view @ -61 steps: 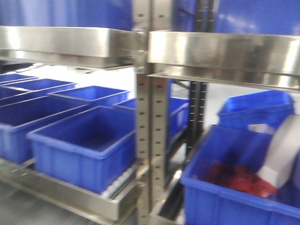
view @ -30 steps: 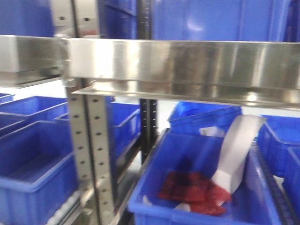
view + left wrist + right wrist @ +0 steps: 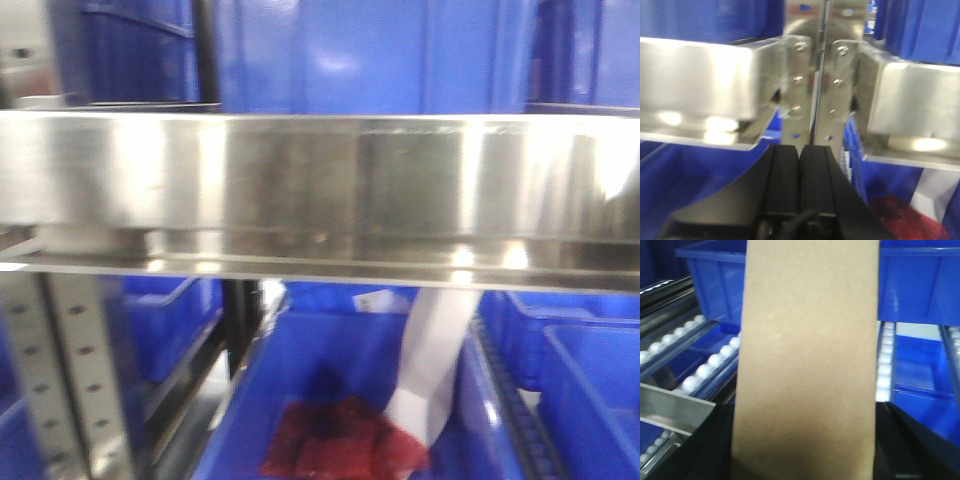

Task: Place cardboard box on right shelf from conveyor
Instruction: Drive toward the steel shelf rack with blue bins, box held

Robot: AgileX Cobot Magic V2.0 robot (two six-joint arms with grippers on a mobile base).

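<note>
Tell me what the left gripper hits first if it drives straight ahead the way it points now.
Most likely the bolted stainless steel upright post. The left gripper, jaws shut, points almost squarely at it, and nothing shows in between. Depth is unclear from the blurred wrist view, so I cannot tell how near the post is.

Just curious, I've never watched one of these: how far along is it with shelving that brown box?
Done: the plain tan cardboard box is picked up, clamped between the right arm's jaws. In hand: it hangs before the shiny stainless steel shelf rack with blue plastic bins. Left: setting it down and letting go.
</note>
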